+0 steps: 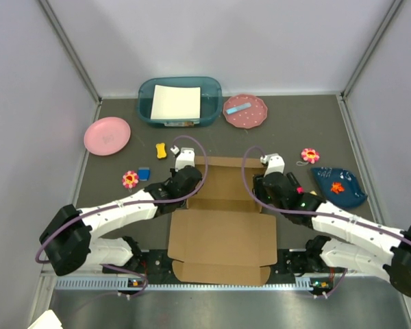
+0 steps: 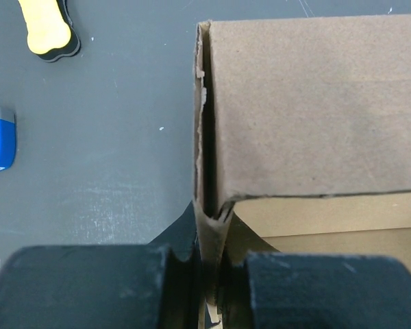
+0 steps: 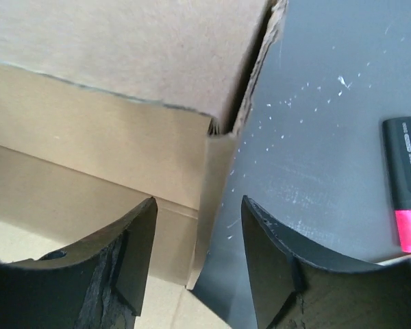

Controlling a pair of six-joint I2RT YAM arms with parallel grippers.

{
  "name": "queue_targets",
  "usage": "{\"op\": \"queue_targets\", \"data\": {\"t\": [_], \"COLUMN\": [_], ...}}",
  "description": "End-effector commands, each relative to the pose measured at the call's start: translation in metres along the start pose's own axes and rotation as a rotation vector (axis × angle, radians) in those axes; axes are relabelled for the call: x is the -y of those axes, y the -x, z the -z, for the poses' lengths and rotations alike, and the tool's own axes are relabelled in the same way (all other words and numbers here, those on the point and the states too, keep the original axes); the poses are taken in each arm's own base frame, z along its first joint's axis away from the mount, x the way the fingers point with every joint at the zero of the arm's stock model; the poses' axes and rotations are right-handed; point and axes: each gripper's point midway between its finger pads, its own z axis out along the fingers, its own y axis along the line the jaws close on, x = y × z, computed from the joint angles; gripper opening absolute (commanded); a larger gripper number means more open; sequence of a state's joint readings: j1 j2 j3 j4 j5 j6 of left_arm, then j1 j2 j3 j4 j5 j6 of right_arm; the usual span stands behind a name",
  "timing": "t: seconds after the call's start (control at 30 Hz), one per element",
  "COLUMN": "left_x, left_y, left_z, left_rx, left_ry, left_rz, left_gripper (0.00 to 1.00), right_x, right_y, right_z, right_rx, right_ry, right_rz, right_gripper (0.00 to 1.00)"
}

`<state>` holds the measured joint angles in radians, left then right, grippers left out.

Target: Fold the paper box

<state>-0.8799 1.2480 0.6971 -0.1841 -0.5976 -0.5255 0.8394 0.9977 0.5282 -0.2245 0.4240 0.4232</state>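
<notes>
Left arm (image 1: 120, 211) and right arm (image 1: 353, 226) are both white shells with chunky black joints, a purple cable (image 1: 203, 161) looping along each, plus scuffed matte-black fingers (image 2: 82, 288).

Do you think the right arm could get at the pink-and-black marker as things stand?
Probably yes: the marker lies on the table close beside the right gripper, nothing between. Its jaws stand open astride the paper box wall, so it must lift clear first.
</notes>
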Motion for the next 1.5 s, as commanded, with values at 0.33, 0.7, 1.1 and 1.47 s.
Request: {"op": "queue_targets", "data": {"t": [0.33,0.7,1.1,1.47], "left_x": [0.002,0.004,0.017,0.014], "left_y": [0.023,0.055,0.061,0.048], "left_z": [-0.018,-0.032,-0.05,-0.059], "left_rx": [0.136,0.436,0.531,0.505], "left_ry": [0.07,0.055,0.045,0.062], "left_rz": [0.115,0.18,-0.078,-0.094], "left_gripper": [0.0,0.0,0.03,0.01], "right_x": [-0.03,0.017,0.015,0.03], "right_y": [0.065,0.11,0.173,0.157], "right_z": [0.068,0.101,0.069,0.019], "right_rx": [0.271,0.483,0.472,0.406], "right_ry": [0.294,0.168,0.359,0.289], "right_rz": [-0.093,-0.29,-0.452,-0.458], "right_gripper": [0.71,0.75,0.76,0.72]}}
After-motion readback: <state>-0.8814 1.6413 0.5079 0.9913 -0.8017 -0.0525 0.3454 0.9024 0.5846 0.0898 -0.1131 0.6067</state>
